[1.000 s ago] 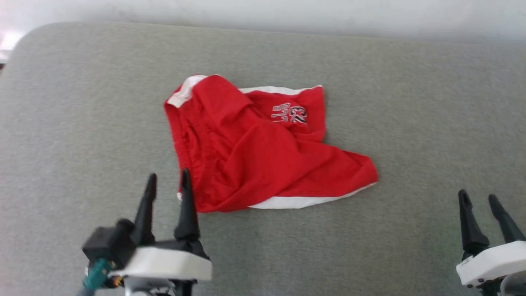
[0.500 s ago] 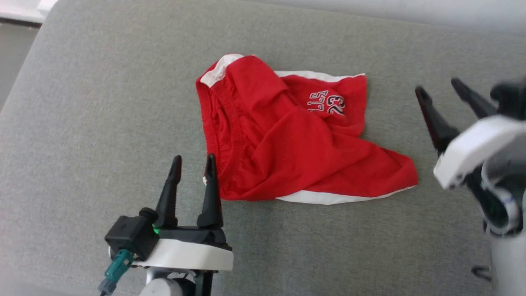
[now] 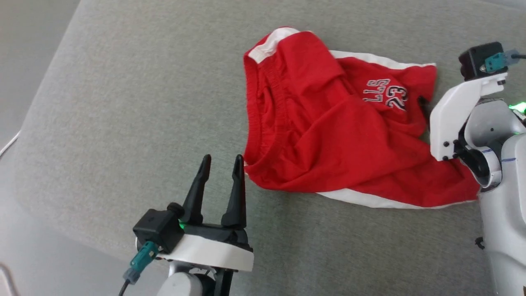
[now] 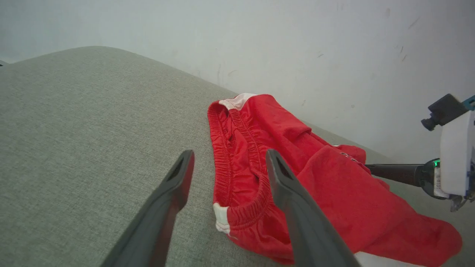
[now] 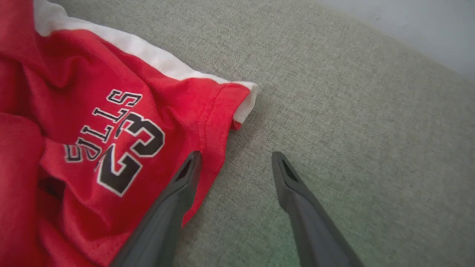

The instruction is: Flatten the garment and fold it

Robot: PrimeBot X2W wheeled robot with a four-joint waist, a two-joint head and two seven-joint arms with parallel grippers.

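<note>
One garment (image 3: 328, 135), a pair of bright red shorts, lies crumpled on a grey fabric cushion (image 3: 123, 102). Two grippers stand at it, one at each end. The left gripper (image 3: 222, 157) has its two dark fingers spread wide and there is nothing between them. The shorts lie just ahead of this gripper and to its right, and their near corner is just beside the tip of its right finger. Seen along this gripper, the gathered waistband (image 4: 237, 148) runs away from it in the gap between the fingers, closer to the right one. I cannot tell if the finger touches the cloth. The right gripper (image 5: 236, 155) is also wide open and holds nothing. Its left finger is over the hem of one leg, and its right finger is over bare cushion beside that hem. Whether the left finger presses on the cloth I cannot tell. Ahead of it and to its left there is one print (image 5: 122, 144), the number 23 with one row of letters next to it. I count two long white stripes (image 3: 361, 198) on the shorts, one along the edge near the robot and one along the far edge.
</note>
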